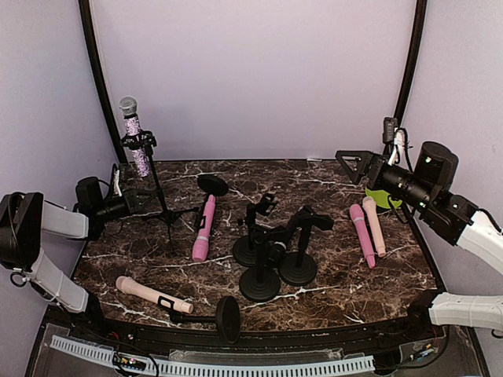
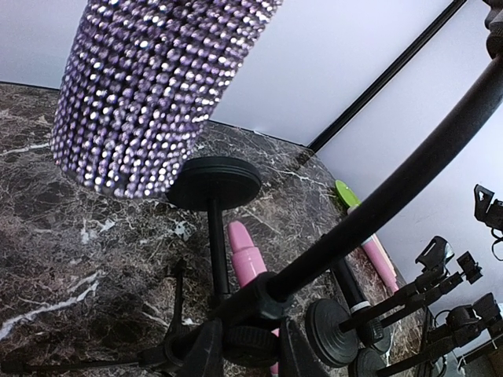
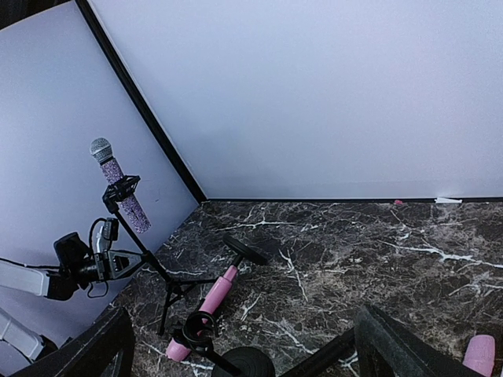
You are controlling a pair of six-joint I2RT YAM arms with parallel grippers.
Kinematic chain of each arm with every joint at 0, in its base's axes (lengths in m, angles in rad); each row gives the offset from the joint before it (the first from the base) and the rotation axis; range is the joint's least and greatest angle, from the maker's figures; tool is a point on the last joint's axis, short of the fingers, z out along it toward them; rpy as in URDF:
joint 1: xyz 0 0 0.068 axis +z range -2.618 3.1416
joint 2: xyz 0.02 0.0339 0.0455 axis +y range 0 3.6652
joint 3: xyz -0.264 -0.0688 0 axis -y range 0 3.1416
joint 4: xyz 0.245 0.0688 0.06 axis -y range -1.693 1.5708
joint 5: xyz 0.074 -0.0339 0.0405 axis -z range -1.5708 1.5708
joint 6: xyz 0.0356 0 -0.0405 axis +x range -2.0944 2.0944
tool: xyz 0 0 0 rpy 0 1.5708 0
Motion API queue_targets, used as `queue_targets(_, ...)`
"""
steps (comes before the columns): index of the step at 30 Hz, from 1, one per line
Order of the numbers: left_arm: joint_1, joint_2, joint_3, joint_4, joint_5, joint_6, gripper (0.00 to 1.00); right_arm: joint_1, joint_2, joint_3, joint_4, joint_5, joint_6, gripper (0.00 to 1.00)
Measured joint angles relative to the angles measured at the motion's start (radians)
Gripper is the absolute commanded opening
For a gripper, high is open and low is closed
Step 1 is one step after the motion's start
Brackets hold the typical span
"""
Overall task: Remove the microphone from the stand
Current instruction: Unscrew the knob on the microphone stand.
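A purple glitter microphone with a silver head sits tilted in the clip of a black tripod stand at the back left. My left gripper is low on the stand's pole, below the microphone. In the left wrist view its fingers are shut on the stand's black collar, and the microphone's glitter body looms above. My right gripper hangs open and empty over the back right. The right wrist view shows the microphone far off on its stand.
A pink microphone lies by a toppled round-base stand. Three upright round-base stands cluster mid-table. Two pink microphones lie at the right near a green object. A peach microphone and another toppled stand lie at the front.
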Motion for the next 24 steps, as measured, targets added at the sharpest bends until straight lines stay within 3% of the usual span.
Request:
queue_targets(7,-0.001,-0.002,-0.003,0.0,-0.002,-0.022,0.07,0.0,0.0,0.0,-0.003,0.009,0.0,0.99)
queue_targets(24,-0.001,-0.068,-0.021,-0.117,-0.026,0.013,0.5,0.0,0.0,0.0,-0.004,0.016,0.0,0.99)
